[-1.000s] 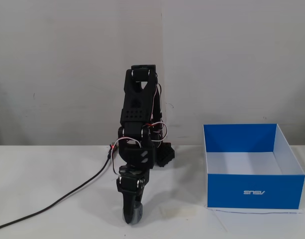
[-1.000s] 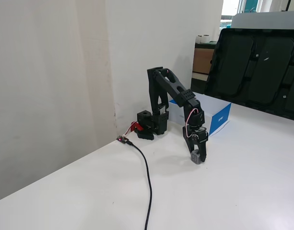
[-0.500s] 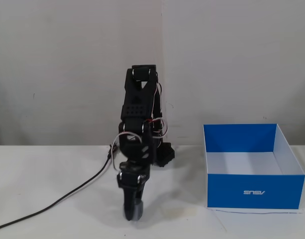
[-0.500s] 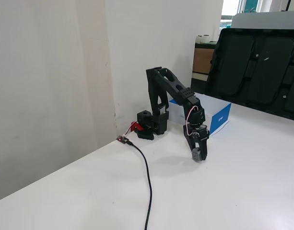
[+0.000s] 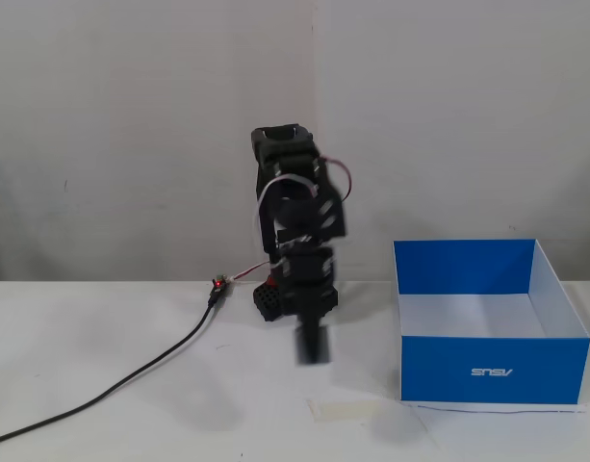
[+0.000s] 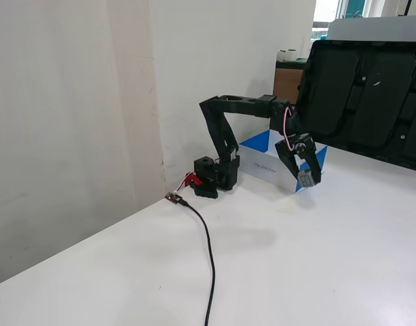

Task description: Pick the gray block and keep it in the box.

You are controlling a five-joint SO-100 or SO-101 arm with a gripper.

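We are watching the tool [image 6: 307, 178] pinching the gray block [image 6: 306, 178] in the air, well clear of the surface [image 6: 316, 272] so nothing is dragging. The blue box [image 5: 492, 371] is sitting open near the surface's right edge in a fixed view, waiting for the drop.

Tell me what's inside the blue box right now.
In a fixed view, the box shows only its white interior, with nothing visible on the floor; the strip behind its front wall is hidden. The gray block is outside, held in the gripper above the table.
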